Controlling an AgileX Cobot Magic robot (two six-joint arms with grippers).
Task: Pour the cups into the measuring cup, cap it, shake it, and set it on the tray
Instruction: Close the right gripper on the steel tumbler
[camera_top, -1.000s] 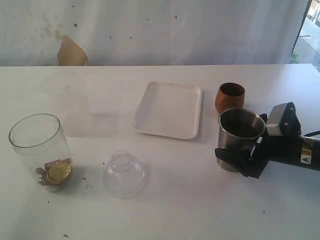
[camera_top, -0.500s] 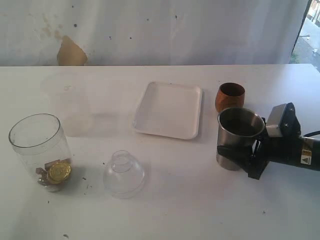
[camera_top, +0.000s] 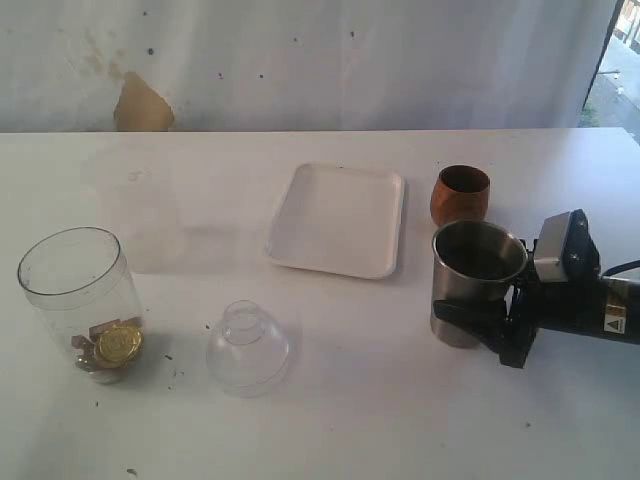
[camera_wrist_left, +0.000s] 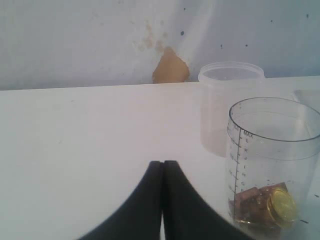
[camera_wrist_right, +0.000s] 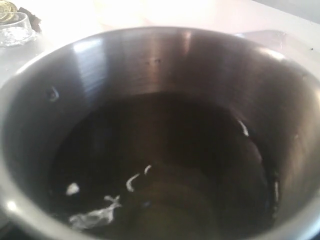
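The right tool (camera_top: 462, 318) is clamped round the lower part of the steel tumbler (camera_top: 478, 262), which stands on the surface (camera_top: 380, 410) near the wooden cup (camera_top: 461, 194). The left tool (camera_wrist_left: 162, 170) has its tips pressed together, empty, beside the measuring cup (camera_wrist_left: 272, 165).

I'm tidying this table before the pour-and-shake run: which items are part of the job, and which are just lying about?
Part of the job:
- steel tumbler
- wooden cup
- measuring cup
- dome lid, likely its cap
- tray

Just lying about:
- frosted cup
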